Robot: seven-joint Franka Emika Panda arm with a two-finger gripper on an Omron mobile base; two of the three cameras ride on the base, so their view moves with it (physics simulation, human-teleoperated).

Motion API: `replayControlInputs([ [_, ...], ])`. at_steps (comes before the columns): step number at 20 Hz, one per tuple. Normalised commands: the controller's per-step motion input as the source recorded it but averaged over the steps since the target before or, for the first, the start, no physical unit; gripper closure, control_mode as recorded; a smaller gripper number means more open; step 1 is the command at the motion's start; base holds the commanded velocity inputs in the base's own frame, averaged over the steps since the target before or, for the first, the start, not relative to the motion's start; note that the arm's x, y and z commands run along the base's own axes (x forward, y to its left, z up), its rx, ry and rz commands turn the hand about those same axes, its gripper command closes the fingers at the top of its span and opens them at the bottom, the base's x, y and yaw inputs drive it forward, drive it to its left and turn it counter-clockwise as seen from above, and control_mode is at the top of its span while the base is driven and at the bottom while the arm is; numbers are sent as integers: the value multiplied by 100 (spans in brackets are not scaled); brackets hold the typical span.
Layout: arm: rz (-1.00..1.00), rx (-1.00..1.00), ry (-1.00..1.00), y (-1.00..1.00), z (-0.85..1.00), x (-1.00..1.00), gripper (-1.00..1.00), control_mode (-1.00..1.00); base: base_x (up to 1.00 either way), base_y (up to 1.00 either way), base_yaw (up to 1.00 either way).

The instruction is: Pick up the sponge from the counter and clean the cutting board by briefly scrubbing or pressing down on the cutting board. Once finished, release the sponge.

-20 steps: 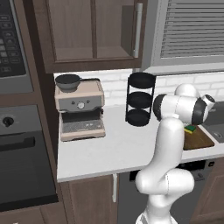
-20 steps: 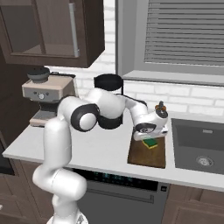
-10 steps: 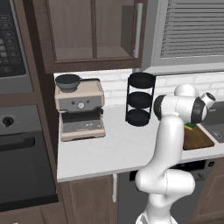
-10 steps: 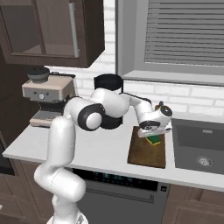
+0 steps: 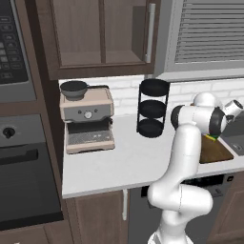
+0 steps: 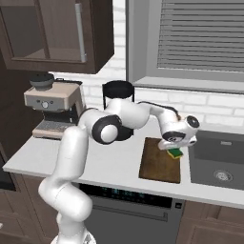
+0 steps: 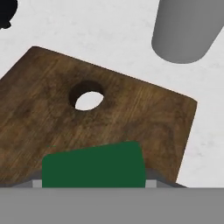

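Observation:
The dark brown cutting board (image 6: 159, 166) lies on the light counter (image 6: 95, 164) just left of the sink. My gripper (image 6: 176, 147) hangs over the board's far right corner, shut on the sponge (image 6: 175, 153), whose yellow base rests on or just above the wood. From the hand view the sponge's green top (image 7: 94, 166) sits close under the camera, with the cutting board (image 7: 131, 113) and its hanging hole beyond it. In the left base view the arm hides most of the sponge (image 5: 211, 137), and the cutting board (image 5: 215, 151) shows beside it.
A sink (image 6: 217, 159) opens right of the board. A black three-tier rack (image 5: 152, 109) and a coffee machine (image 5: 87, 121) stand at the back of the counter. A grey cylinder (image 7: 186, 30) rises beyond the board. An oven (image 5: 24, 176) is at far left.
The gripper has slid to the right across the far end of the board, carrying the sponge with it, towards the sink-side edge.

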Motion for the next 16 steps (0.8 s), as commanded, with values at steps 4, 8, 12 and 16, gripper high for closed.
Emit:
replayControlInputs([
  [4,0,6,0,0,0,-67,100,-100,0,0,0],
  [8,0,6,0,0,-1,-67,100,-100,0,0,0],
  [12,0,5,0,0,-7,-69,100,-100,0,0,0],
  [16,0,2,0,0,-12,-71,100,-100,0,0,0],
])
